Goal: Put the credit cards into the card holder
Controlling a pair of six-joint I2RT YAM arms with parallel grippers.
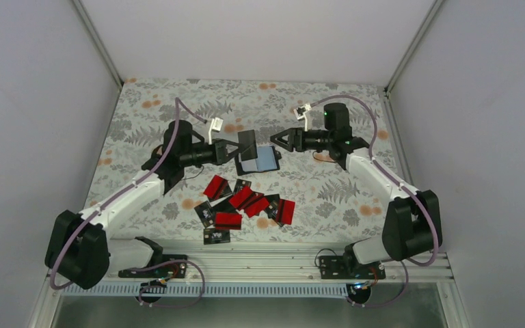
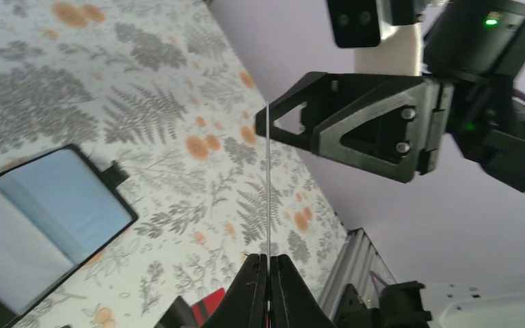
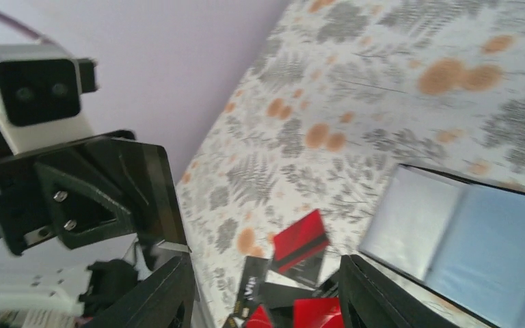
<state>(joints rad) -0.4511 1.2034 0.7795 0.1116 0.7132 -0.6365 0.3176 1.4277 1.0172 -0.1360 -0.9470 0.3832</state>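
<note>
The left gripper [image 1: 237, 152] is pinched tight on the lower edge of one black card [image 1: 248, 143], which stands upright out of its fingertips. In the left wrist view the card shows edge-on, a thin pale line rising straight from the closed fingers. The face turned to the right wrist camera is plain, dark and glossy, with no print that can be read. At 3 o'clock of the card in the top view, the right gripper [image 1: 278, 141] faces it with its jaws parted and nothing between them. Its fingertips are a little short of the card, with a clear gap and no touch. The holder [image 1: 268, 158] lies open and flat on the table [image 1: 178, 116], at about 4 o'clock of the left fingertips and 7 o'clock of the right. It has a black outer rim round a light blue-grey inside, split into two panels, one paler than the other. The held card is over the holder's left part; contact cannot be made out. The other cards [image 1: 241, 197] lie flat in a loose, overlapping heap at 6 o'clock of the holder, toward the table's near edge. Several are bright red and a few are black with small white print.
</note>
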